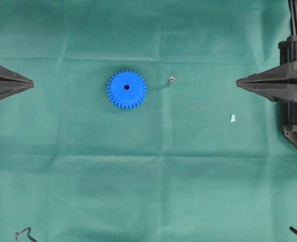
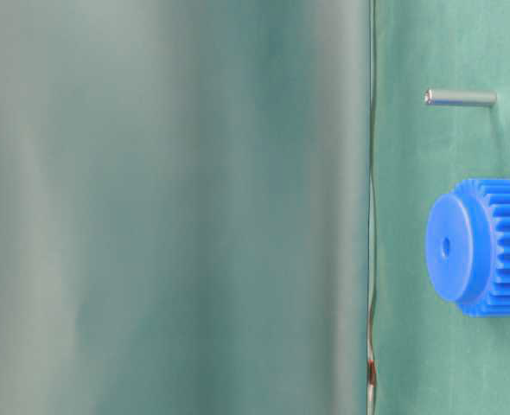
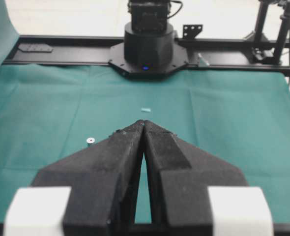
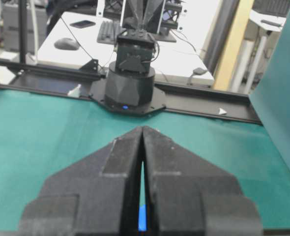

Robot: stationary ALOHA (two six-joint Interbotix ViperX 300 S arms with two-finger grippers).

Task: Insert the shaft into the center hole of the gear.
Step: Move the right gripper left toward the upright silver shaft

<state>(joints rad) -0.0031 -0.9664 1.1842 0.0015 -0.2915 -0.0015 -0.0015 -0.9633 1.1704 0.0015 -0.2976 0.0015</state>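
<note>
The shaft [image 1: 171, 79], tiny, stiff, slippery steel, stands between my closed, empty grippers; I would pinch its middle, beside the gear [image 1: 127, 89].

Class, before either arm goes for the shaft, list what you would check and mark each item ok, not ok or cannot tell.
1. Gear lies flat, center hole facing up: ok.
2. Hole free of blockage: ok.
3. Shaft apart from the gear, nothing around it: ok.
4. Left gripper open for a grasp: not ok, shut.
5. Right gripper open: not ok, shut.
6. Shaft standing upright: cannot tell.
</note>
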